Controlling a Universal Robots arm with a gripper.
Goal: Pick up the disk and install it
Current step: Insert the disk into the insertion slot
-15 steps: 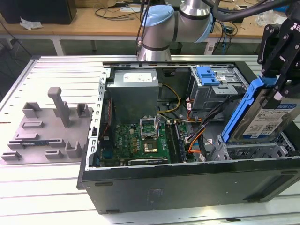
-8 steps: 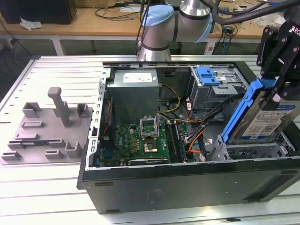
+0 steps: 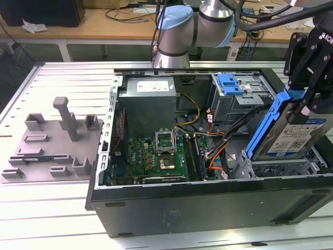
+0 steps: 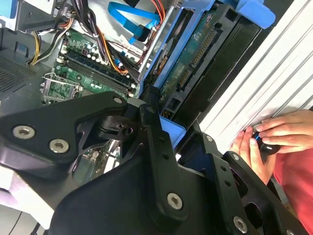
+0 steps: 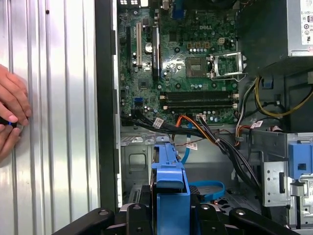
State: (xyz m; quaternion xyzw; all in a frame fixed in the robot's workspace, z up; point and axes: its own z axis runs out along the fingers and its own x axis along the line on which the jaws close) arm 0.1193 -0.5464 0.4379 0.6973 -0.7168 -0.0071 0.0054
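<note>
Black gripper [image 3: 301,104] pinching the blue end of the disk [image 3: 294,133], my fingers pressed against its carrier on both sides. I hold the disk upright. Its lower end is already in the grey bay [image 3: 281,169] in the corner of the open case [image 3: 208,192], at the exterior view's right.

To do this step well, I judge that the carrier's rails must line up squarely with the bay's guides before any downward push. The disk already stands in line with the bay. A bundle of orange and black cables [image 3: 223,143] lies just beside the bay, so the disk should go down without snagging them. A slow, straight slide seems safer than force, since a skewed carrier could jam.

The disk is a flat silver rectangle with a blue-and-white label on its upper face. A bright blue plastic carrier frames it along the edges. In the first wrist view, the blue end [image 5: 170,196] sits between my fingers. In the second wrist view, a strip of green circuit board [image 4: 195,44] shows on its underside.

A person's hand [image 5: 10,117] rests on the ribbed metal table [image 3: 52,208] outside the case.
</note>
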